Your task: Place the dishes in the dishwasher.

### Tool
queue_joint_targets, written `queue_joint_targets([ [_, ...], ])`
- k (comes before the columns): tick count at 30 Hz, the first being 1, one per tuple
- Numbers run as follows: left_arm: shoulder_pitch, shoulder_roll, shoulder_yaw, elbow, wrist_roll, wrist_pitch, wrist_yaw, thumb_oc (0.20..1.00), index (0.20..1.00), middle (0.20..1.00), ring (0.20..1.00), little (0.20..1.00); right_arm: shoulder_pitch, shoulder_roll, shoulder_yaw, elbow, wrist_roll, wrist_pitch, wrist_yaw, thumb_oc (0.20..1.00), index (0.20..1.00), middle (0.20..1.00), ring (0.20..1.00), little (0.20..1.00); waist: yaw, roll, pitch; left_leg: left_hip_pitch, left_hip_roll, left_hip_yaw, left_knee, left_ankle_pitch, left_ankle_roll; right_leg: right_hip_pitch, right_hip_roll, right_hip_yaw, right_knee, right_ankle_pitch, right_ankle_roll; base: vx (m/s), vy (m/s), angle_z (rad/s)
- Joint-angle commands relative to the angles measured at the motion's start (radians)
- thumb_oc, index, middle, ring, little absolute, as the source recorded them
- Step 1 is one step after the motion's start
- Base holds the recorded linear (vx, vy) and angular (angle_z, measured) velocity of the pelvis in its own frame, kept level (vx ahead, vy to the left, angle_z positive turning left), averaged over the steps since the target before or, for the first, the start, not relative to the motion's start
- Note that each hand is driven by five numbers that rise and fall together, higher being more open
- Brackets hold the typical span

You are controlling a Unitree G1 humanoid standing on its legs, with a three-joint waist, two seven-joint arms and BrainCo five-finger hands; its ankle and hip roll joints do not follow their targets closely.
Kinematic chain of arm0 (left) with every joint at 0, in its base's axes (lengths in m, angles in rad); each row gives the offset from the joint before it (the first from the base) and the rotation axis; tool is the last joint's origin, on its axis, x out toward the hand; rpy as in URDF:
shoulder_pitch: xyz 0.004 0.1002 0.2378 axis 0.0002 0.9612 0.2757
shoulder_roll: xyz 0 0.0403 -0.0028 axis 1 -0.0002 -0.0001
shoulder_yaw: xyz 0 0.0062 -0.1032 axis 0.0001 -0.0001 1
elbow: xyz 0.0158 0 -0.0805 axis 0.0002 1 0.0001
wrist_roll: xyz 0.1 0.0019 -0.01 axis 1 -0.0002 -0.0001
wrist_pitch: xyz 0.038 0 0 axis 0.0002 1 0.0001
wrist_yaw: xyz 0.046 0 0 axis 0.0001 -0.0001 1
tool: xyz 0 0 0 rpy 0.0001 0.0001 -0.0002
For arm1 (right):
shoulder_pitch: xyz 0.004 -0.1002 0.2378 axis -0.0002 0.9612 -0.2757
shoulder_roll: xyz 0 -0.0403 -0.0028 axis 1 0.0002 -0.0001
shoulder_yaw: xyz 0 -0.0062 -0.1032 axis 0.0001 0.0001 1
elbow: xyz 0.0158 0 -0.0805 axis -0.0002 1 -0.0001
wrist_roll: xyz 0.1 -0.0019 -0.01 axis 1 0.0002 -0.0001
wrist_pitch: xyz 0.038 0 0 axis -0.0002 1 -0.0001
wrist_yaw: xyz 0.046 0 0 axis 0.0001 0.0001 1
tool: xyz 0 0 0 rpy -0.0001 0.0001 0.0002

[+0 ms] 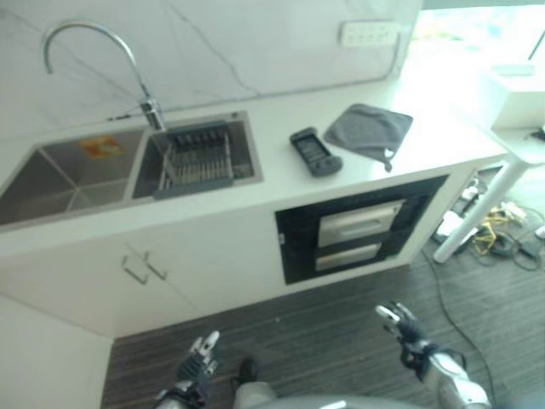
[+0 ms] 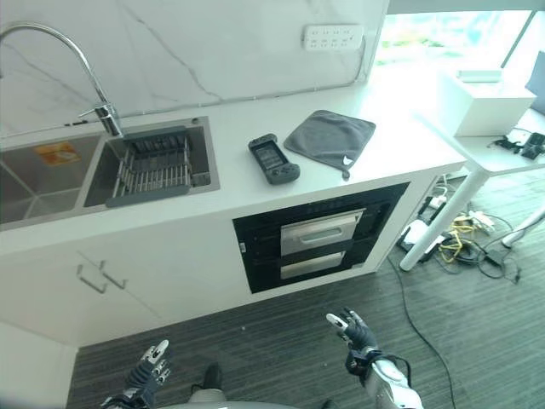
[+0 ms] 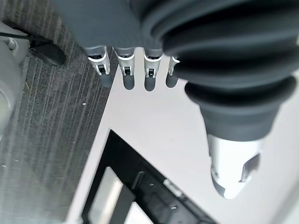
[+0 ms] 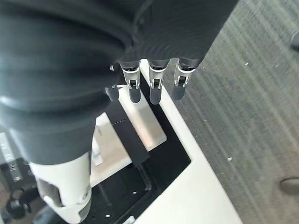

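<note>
Dark striped floor at the bottom of the frame, and there you have both hands low: left hand (image 1: 197, 365) lower left, right hand (image 1: 400, 328) lower right, fingers straight and relaxed on each, carrying nothing.

Move up to mid-frame: the dishwasher (image 2: 319, 234), a black panel with two silver-fronted drawers, sits shut in the white cabinet (image 2: 170, 273). Those drawer fronts look smooth and stiff; I'd judge you hook the top lip.

Up on the counter (image 2: 230, 192), a dark handheld device (image 2: 273, 158) and a grey cloth (image 2: 330, 136) lie side by side, just above the dishwasher.

Upper left now: the double sink (image 1: 77, 175), with a dish rack (image 1: 199, 157) in its right basin under the tap (image 1: 94, 51). No plates stand in it, you can tell from here. Any crockery there would be hard, slick and breakable, so take it by the rim. The rack's wires and the tap could crowd your reach.
</note>
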Motion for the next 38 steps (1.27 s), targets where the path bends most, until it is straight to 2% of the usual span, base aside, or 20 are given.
queue_joint_targets([
  [1,-0.096,0.081,0.003,-0.089,-0.015,-0.002,-0.045,1.000,1.000,1.000,1.000,1.000,-0.116,0.018,-0.066,-0.055,0.008,-0.025,0.028,1.000,1.000,1.000,1.000,1.000,0.020,-0.070,0.113,0.095,-0.101,0.104,0.103,0.045,-0.109,0.043,-0.049,0.008,0.008,0.026,0.055,-0.09,0.170,0.93],
  [2,-0.122,0.088,-0.013,-0.108,-0.008,0.062,-0.086,1.000,1.000,1.000,1.000,1.000,-0.094,0.020,-0.098,-0.013,0.001,-0.037,0.062,1.000,1.000,1.000,1.000,1.000,-0.009,-0.083,0.117,0.123,-0.143,0.167,0.133,-0.013,-0.082,0.050,-0.067,-0.028,0.018,0.042,0.061,-0.03,0.157,0.50],
  [4,-0.131,0.090,-0.018,-0.107,-0.008,0.081,-0.100,1.000,1.000,1.000,1.000,1.000,-0.091,0.024,-0.101,0.000,-0.006,-0.038,0.073,1.000,1.000,1.000,1.000,1.000,-0.014,-0.078,0.114,0.145,-0.150,0.178,0.094,-0.006,-0.080,0.053,-0.067,-0.039,0.024,0.044,0.067,0.05,0.249,1.12],
  [5,-0.141,0.091,-0.024,-0.093,-0.021,0.117,-0.143,1.000,1.000,1.000,1.000,1.000,-0.091,0.031,-0.104,0.042,-0.049,-0.049,0.094,1.000,1.000,1.000,1.000,1.000,-0.018,-0.070,0.105,0.196,-0.168,0.164,0.023,0.006,-0.071,0.053,-0.066,-0.040,0.042,0.050,0.076,0.17,0.372,1.02],
  [7,-0.154,0.099,-0.039,-0.053,0.032,0.123,-0.128,1.000,1.000,1.000,1.000,1.000,-0.096,0.042,-0.093,0.086,-0.089,-0.042,0.094,1.000,1.000,1.000,1.000,1.000,-0.021,-0.072,0.093,0.212,-0.186,0.128,0.000,-0.010,-0.056,0.035,-0.072,-0.017,0.075,0.053,0.092,0.21,0.339,0.10],
  [9,-0.183,0.103,-0.063,-0.015,0.010,0.137,-0.172,1.000,1.000,1.000,1.000,1.000,-0.102,0.053,-0.079,0.128,-0.108,-0.038,0.105,1.000,1.000,1.000,1.000,1.000,-0.025,-0.083,0.085,0.216,-0.204,0.118,0.000,-0.026,-0.039,0.008,-0.088,-0.007,0.118,0.068,0.108,0.16,0.260,0.01],
  [11,-0.201,0.105,-0.075,0.022,0.032,0.132,-0.181,1.000,1.000,1.000,1.000,1.000,-0.106,0.058,-0.075,0.195,-0.134,-0.064,0.138,1.000,1.000,1.000,1.000,1.000,-0.025,-0.085,0.083,0.215,-0.215,0.119,0.000,-0.036,-0.024,-0.012,-0.107,-0.007,0.185,0.079,0.111,0.14,0.283,0.17],
  [13,-0.226,0.114,-0.099,0.061,0.041,0.133,-0.178,1.000,1.000,1.000,1.000,1.000,-0.118,0.069,-0.050,0.264,-0.149,-0.094,0.146,1.000,1.000,1.000,1.000,1.000,-0.016,-0.083,0.086,0.205,-0.227,0.115,0.000,-0.038,0.006,-0.049,-0.140,-0.002,0.342,0.099,0.105,0.15,0.296,0.18],
  [14,-0.232,0.114,-0.101,0.074,0.043,0.139,-0.177,1.000,1.000,1.000,1.000,1.000,-0.119,0.073,-0.049,0.280,-0.136,-0.095,0.149,1.000,1.000,1.000,1.000,1.000,-0.019,-0.080,0.088,0.202,-0.231,0.101,0.000,-0.039,0.014,-0.073,-0.142,0.032,0.402,0.107,0.102,0.25,0.151,0.20],
  [15,-0.242,0.110,-0.111,0.127,0.083,0.130,-0.165,1.000,1.000,1.000,1.000,1.000,-0.120,0.093,-0.054,0.342,-0.124,-0.103,0.165,1.000,1.000,1.000,1.000,1.000,-0.051,-0.086,0.093,0.203,-0.232,0.046,0.000,-0.048,0.027,-0.110,-0.067,0.152,0.394,0.069,0.084,0.25,0.026,0.24],
  [16,-0.249,0.109,-0.121,0.152,0.089,0.118,-0.160,1.000,1.000,1.000,1.000,1.000,-0.119,0.098,-0.051,0.368,-0.116,-0.110,0.173,1.000,1.000,1.000,1.000,1.000,-0.064,-0.090,0.089,0.201,-0.232,0.023,0.000,-0.045,0.026,-0.106,-0.034,0.186,0.339,0.046,0.075,0.27,-0.063,0.46],
  [18,-0.268,0.100,-0.123,0.196,0.088,0.117,-0.155,1.000,1.000,1.000,1.000,1.000,-0.110,0.106,-0.052,0.410,-0.115,-0.126,0.187,1.000,1.000,1.000,1.000,1.000,-0.086,-0.101,0.085,0.208,-0.234,-0.012,0.000,-0.055,0.021,-0.073,-0.009,0.243,0.199,0.011,0.065,0.16,-0.125,0.62],
  [19,-0.272,0.095,-0.119,0.208,0.099,0.115,-0.153,1.000,1.000,1.000,1.000,1.000,-0.107,0.107,-0.054,0.421,-0.113,-0.127,0.186,1.000,1.000,1.000,1.000,1.000,-0.092,-0.105,0.083,0.211,-0.236,-0.019,0.000,-0.061,0.018,-0.057,-0.009,0.259,0.146,0.020,0.067,0.13,-0.126,0.64],
  [20,-0.271,0.093,-0.121,0.227,0.117,0.106,-0.155,1.000,1.000,1.000,1.000,1.000,-0.096,0.114,-0.065,0.438,-0.104,-0.131,0.180,1.000,1.000,1.000,1.000,1.000,-0.104,-0.109,0.080,0.217,-0.241,-0.031,0.000,-0.066,0.026,-0.061,-0.009,0.312,0.161,0.032,0.071,0.09,-0.085,0.60],
  [23,-0.268,0.074,-0.121,0.268,0.151,0.088,-0.127,1.000,1.000,1.000,1.000,1.000,-0.098,0.108,-0.085,0.465,-0.106,-0.096,0.162,1.000,1.000,1.000,1.000,1.000,-0.107,-0.107,0.053,0.227,-0.245,-0.029,0.000,-0.067,0.013,0.009,-0.003,0.313,0.053,0.033,0.065,0.08,-0.101,0.50],
  [29,-0.261,0.045,-0.097,0.314,0.141,0.067,-0.103,1.000,1.000,1.000,1.000,1.000,-0.138,0.092,-0.099,0.506,-0.090,-0.031,0.156,1.000,1.000,1.000,1.000,1.000,-0.094,-0.098,-0.004,0.258,-0.231,-0.019,0.000,-0.073,-0.006,0.069,0.014,0.307,0.008,0.020,0.047,0.09,-0.107,0.03],
  [32,-0.246,0.037,-0.091,0.337,0.138,0.070,-0.117,1.000,1.000,1.000,1.000,1.000,-0.137,0.100,-0.095,0.503,-0.083,-0.045,0.174,1.000,1.000,1.000,1.000,1.000,-0.089,-0.094,-0.023,0.261,-0.225,-0.027,0.000,-0.074,-0.011,0.078,0.019,0.301,0.008,0.008,0.041,0.07,-0.094,0.03],
  [38,-0.227,0.027,-0.082,0.384,0.159,0.035,-0.148,1.000,1.000,1.000,1.000,1.000,-0.118,0.108,-0.092,0.503,-0.078,-0.070,0.165,1.000,1.000,1.000,1.000,1.000,-0.080,-0.081,-0.038,0.254,-0.214,-0.037,0.000,-0.072,-0.022,0.082,0.019,0.268,0.008,-0.007,0.037,0.01,-0.039,0.13],
])
